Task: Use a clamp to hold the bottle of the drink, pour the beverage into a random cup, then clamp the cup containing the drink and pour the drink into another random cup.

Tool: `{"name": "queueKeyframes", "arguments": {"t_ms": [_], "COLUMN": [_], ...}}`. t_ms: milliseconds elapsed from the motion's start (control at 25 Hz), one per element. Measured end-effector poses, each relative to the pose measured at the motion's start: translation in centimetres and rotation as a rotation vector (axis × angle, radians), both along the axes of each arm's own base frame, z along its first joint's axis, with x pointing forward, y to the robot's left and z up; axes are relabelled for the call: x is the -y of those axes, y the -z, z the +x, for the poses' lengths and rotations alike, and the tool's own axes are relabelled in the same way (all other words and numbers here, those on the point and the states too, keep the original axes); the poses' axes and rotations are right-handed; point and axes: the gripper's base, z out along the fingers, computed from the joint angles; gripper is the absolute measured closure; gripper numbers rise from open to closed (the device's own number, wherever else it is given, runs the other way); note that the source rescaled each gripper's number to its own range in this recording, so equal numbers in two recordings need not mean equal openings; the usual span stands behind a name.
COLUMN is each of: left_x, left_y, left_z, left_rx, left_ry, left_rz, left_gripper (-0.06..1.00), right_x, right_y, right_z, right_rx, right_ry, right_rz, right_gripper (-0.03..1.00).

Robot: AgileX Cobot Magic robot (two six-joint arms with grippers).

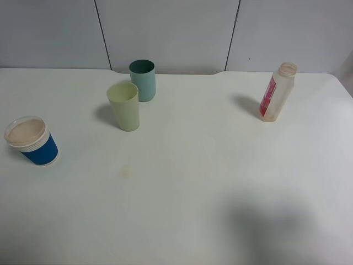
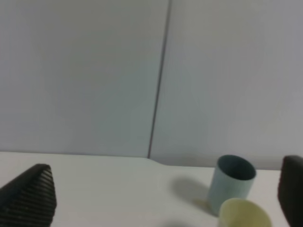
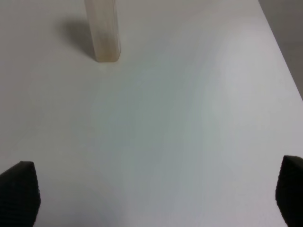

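Note:
A clear uncapped drink bottle (image 1: 277, 92) with a red label stands at the back right of the white table (image 1: 193, 182). Its lower part shows in the right wrist view (image 3: 103, 33), well ahead of my right gripper (image 3: 155, 194), which is open and empty. A teal cup (image 1: 143, 80) and a pale yellow-green cup (image 1: 124, 106) stand close together at the back left. Both show in the left wrist view, teal (image 2: 232, 184) and yellow-green (image 2: 244, 215), ahead of my open, empty left gripper (image 2: 161, 198). Neither arm shows in the exterior view.
A blue paper cup (image 1: 31, 141) with a white ribbed rim and a clear lid stands near the table's left edge. A grey panelled wall (image 1: 176, 33) runs behind the table. A soft shadow lies on the front right of the table.

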Motion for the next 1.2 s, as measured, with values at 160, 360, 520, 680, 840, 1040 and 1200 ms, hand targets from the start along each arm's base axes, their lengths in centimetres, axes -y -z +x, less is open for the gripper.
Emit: {"name": "queueKeyframes", "arguments": {"t_ms": [160, 360, 520, 680, 840, 1040, 1200], "left_x": [-0.5, -1.2, -1.6, -1.7, -1.7, -1.6, -1.6], "left_y": [-0.6, -1.5, -2.1, -1.5, -0.5, 0.4, 1.4], "left_z": [-1.3, -3.8, -5.7, -8.5, -9.4, -10.3, -10.7], "left_rx": [-0.004, 0.015, -0.041, -0.21, -0.32, -0.415, -0.49], "left_ry": [-0.043, -0.122, -0.175, -0.237, -0.253, -0.259, -0.259], "left_rz": [0.015, 0.047, 0.076, 0.086, 0.081, 0.077, 0.088], "left_gripper": [0.09, 0.09, 0.09, 0.09, 0.09, 0.09, 0.09], "right_x": [0.0, 0.0, 0.0, 0.0, 0.0, 0.0, 0.0], "right_y": [0.0, 0.0, 0.0, 0.0, 0.0, 0.0, 0.0], "right_z": [0.0, 0.0, 0.0, 0.0, 0.0, 0.0, 0.0], "right_rx": [0.0, 0.0, 0.0, 0.0, 0.0, 0.0, 0.0], "right_ry": [0.0, 0.0, 0.0, 0.0, 0.0, 0.0, 0.0], "right_rz": [0.0, 0.0, 0.0, 0.0, 0.0, 0.0, 0.0], "right_gripper": [-0.03, -0.03, -0.03, -0.03, -0.03, -0.03, -0.03]}}
